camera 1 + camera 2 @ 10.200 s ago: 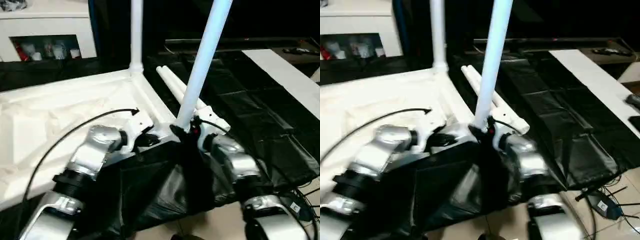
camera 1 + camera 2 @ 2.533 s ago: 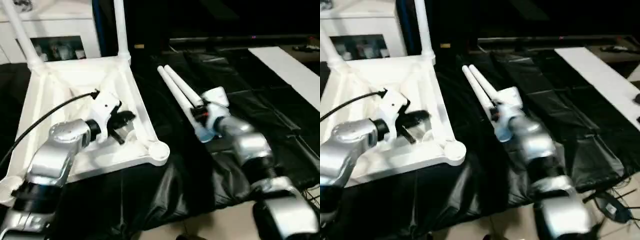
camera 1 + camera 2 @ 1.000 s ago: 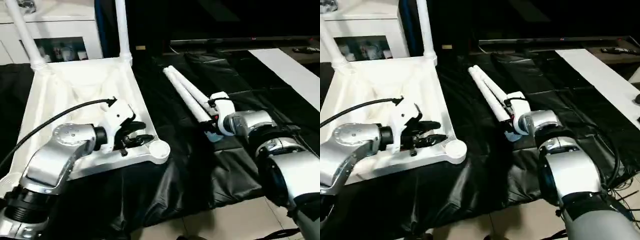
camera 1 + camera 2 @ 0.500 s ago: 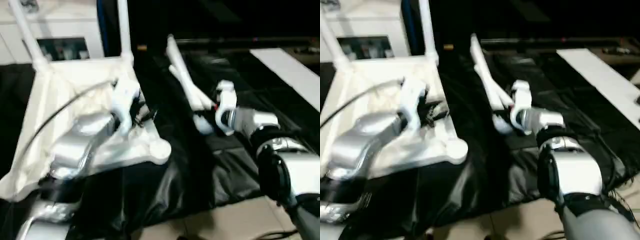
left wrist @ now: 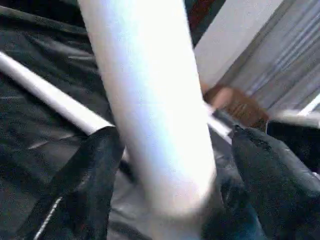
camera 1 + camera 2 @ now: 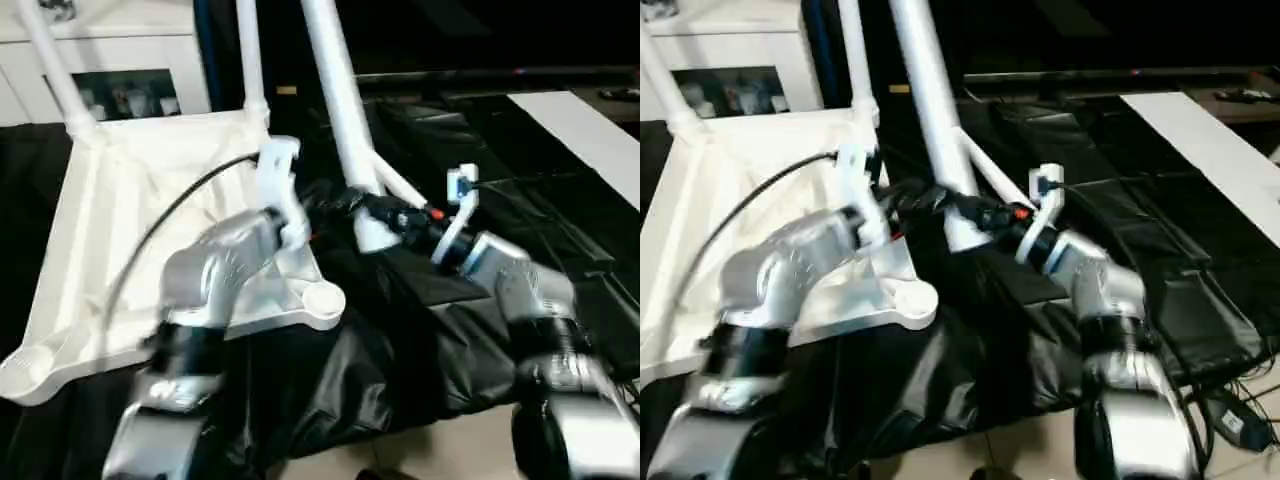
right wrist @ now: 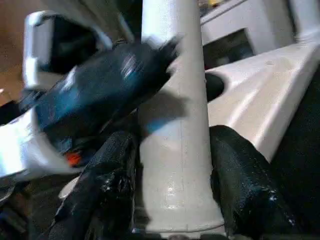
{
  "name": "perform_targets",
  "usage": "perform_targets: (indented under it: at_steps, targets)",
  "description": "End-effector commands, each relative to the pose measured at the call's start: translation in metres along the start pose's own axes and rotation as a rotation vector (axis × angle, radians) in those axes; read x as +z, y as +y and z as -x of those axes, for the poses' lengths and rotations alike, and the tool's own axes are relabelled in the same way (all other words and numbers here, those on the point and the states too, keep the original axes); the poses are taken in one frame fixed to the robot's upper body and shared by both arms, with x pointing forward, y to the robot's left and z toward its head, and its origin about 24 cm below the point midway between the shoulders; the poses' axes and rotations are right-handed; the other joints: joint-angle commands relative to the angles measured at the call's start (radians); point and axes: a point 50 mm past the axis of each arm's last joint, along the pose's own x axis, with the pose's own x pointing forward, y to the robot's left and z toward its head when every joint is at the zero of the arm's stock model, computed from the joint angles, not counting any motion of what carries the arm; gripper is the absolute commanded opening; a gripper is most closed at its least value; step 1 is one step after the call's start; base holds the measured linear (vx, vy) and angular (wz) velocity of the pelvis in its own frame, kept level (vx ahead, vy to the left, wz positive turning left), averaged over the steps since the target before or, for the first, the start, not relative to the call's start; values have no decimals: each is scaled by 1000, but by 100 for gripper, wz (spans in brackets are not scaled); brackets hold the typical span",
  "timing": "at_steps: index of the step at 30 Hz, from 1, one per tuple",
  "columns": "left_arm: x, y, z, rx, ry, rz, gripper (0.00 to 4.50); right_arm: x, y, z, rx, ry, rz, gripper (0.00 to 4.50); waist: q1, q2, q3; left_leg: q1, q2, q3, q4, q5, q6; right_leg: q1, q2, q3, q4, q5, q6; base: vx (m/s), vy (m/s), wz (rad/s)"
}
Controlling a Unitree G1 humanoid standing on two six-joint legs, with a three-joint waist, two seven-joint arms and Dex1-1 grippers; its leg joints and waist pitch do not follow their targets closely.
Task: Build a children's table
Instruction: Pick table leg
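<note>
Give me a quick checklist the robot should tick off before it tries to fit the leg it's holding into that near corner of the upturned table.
1. Raised leg is held: ok. The right gripper has its jaws on either side of the flared end.
2. Left gripper is steadying the leg: cannot tell. Its jaws straddle the leg, with gaps showing.
3. Near corner socket is free: ok, nothing sits in it.
4. Leg's flared end is over that socket: not ok, it is off to one side, above the black sheet.
5. Far legs are standing in the table top: ok, two are upright.
6. Spare leg is out of the way: cannot tell.
</note>
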Motion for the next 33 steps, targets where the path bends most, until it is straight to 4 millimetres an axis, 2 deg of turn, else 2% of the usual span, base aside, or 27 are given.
perform_targets:
  at_steps: [1,2,3,5,6,10,13,19,22,23,27,28,30,33]
  targets:
    - [3,0,-1,-4,-21,50,415,5,7,2,39,-7,18,187,3,7,-78,22,20,-2,-63,-237,29,60,-63,43,-95,-330,-165,0,0,0]
    - [7,-3,-2,-33,-47,77,415,3,9,2,41,-1,19,187,1,6,-78,22,21,-5,-66,-249,21,60,-63,42,-95,-356,-154,0,0,0]
    - [12,-9,-2,-84,-82,115,430,1,11,3,40,2,21,187,4,22,-78,21,20,-8,-67,-257,12,61,-64,39,-98,-380,-140,0,0,0]
    - [17,-14,-2,-117,-102,134,443,0,13,3,40,1,22,187,2,10,-78,21,18,-7,-67,-266,9,60,-62,38,-103,-392,-128,0,0,0]
    - [18,-15,-2,-119,-100,142,443,0,16,6,40,1,23,187,2,14,-78,19,18,-9,-68,-261,11,59,-60,38,-103,-392,-121,0,0,0]
    - [17,-14,-3,-99,-82,150,450,-1,22,9,38,0,20,187,1,15,-77,19,18,-10,-70,-260,14,60,-60,35,-109,-417,-94,0,0,0]
    - [17,-15,-4,-101,-87,170,413,-1,24,12,36,2,16,187,2,18,-78,19,20,-11,-71,-253,15,59,-61,35,-108,-402,-95,0,0,0]
    - [15,-5,-5,36,-79,150,373,-4,27,11,7,25,42,187,0,18,-85,14,24,-13,-72,-211,17,64,-60,38,-95,-286,-124,0,0,0]
    - [15,-2,-6,107,-72,130,331,-4,29,8,-16,43,76,187,0,17,-86,13,25,-11,-70,-187,17,66,-62,40,-90,-246,-138,0,0,0]
    - [16,-2,-6,135,-78,119,331,-5,30,7,-29,50,89,187,-1,11,-86,13,24,-9,-69,-181,19,67,-63,41,-90,-238,-140,0,0,0]
    - [17,-2,-7,198,-101,103,314,-7,35,-2,-54,65,136,187,0,14,-86,12,24,-9,-69,-172,20,67,-64,42,-90,-237,-138,0,0,0]
    - [18,-2,-7,209,-109,98,298,-7,36,-4,-59,61,146,187,-1,6,-85,12,23,-7,-69,-172,22,67,-64,42,-91,-240,-136,0,0,0]
    - [20,-3,-7,199,-122,101,285,-5,36,-8,-79,61,175,187,0,12,-83,13,23,-7,-69,-182,19,65,-66,42,-93,-273,-128,0,0,0]
    - [21,-3,-7,183,-123,106,253,-4,36,-9,-81,61,178,187,-1,12,-82,15,22,-7,-70,-198,16,63,-64,42,-97,-293,-118,0,0,0]
